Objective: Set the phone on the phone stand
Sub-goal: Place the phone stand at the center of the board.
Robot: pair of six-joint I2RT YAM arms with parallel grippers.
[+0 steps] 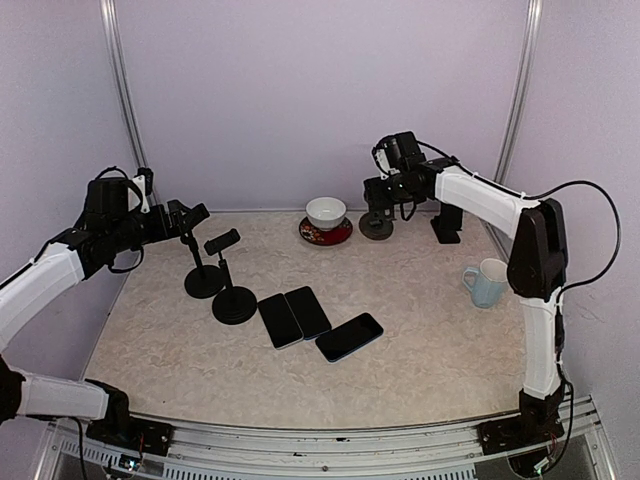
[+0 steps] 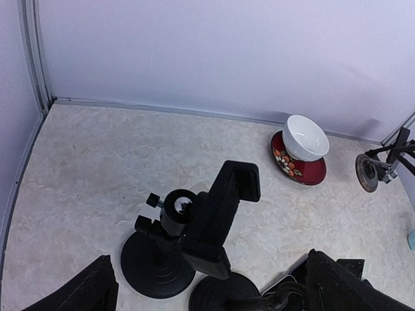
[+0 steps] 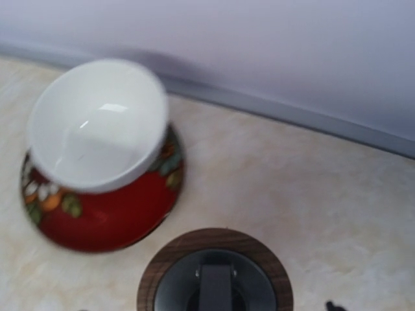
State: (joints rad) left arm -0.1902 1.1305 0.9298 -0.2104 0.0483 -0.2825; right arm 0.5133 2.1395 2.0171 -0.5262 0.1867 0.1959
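Phones (image 1: 308,312) flat, left hand (image 1: 188,216) well apart

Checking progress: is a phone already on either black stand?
No, the phones lie flat on the table, and both black stands hold nothing.

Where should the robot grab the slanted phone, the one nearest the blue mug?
Grab it by its two long edges, coming straight down from above. The slanted phone lies flat on the table, so only its thin sides can be pinched, and it is narrowest across its width. Both long edges look free, unlike the middle phone, which lies right against its neighbour.
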